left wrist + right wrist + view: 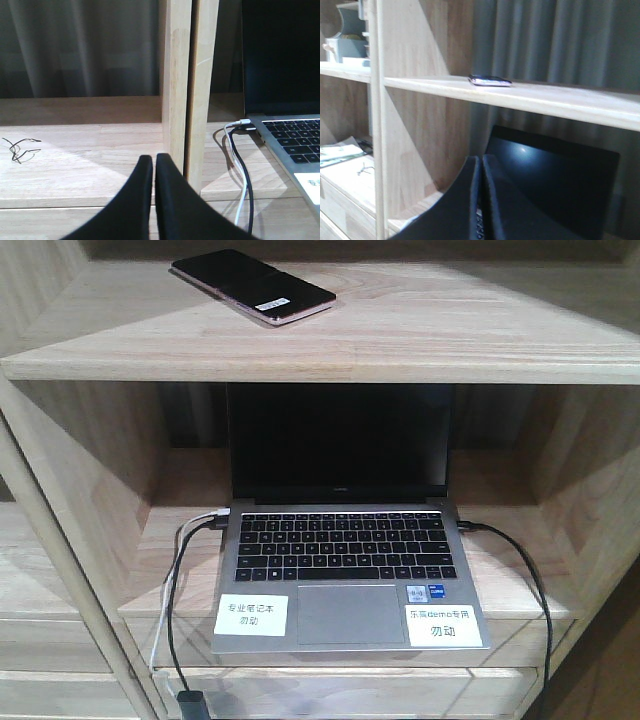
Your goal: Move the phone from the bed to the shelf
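The phone point(252, 286) is gleaming glossy black with a rose-gold rim on the pale-wood shelf point(420, 335), the laptop point(345, 575) is showing grey with white stickers.

Open grey laptop point(345, 560) with cables point(240, 165), grey curtain point(555, 45)

One phone point(254, 287) on the upper board of one shelf point(420, 335). One laptop point(344, 550) in the compartment below, bearing two white labels point(252, 615) and one small sticker cluster point(428, 593). Two cables at the laptop's left side, one white point(240, 165) and one black point(248, 185); one further black cable point(525, 580) at its right. Two grippers, left point(154, 162) and right point(481, 162), each with two black fingers pressed together. One wire tangle point(19, 148) in the neighbouring compartment.
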`<state>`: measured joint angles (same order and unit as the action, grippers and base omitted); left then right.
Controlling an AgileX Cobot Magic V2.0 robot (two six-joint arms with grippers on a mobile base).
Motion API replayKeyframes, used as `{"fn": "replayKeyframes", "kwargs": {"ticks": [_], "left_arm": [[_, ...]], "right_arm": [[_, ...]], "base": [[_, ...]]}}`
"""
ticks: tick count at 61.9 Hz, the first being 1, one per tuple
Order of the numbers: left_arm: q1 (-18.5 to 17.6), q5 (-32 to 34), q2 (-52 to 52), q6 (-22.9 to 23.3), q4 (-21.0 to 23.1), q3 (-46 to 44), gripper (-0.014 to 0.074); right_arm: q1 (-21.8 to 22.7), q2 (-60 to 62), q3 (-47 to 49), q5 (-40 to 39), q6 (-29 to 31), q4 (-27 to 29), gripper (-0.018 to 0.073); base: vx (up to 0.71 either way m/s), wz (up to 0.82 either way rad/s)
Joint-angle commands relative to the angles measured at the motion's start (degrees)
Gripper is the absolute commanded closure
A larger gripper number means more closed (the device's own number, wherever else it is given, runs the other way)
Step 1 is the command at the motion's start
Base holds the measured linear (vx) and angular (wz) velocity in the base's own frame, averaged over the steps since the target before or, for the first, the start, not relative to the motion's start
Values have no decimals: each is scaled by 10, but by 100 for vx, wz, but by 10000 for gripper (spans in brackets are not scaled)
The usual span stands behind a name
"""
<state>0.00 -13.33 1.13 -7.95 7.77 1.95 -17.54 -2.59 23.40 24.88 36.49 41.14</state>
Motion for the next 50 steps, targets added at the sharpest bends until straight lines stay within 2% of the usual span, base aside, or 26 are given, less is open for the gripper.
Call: {"fn": "replayKeyframes", "kwargs": {"ticks": [1, 26, 31, 40, 50], "left_arm": [[-2, 43, 3, 2, 6, 1, 596], [-2, 43, 3, 2, 6, 1, 596], [-2, 43, 3, 2, 6, 1, 596], [-2, 43, 3, 2, 6, 1, 596], [-2, 43, 3, 2, 6, 1, 596]], "right_arm": [[3, -8, 14, -32, -79, -65, 568], [6, -8, 12, 10, -399, -395, 568], [24, -8, 12, 28, -410, -415, 568], [89, -8, 12, 35, -402, -417, 568], [138, -8, 12, 35, -355, -417, 568]], "base": [[0, 0], [0, 0], [0, 0], [0, 0], [0, 0]]}}
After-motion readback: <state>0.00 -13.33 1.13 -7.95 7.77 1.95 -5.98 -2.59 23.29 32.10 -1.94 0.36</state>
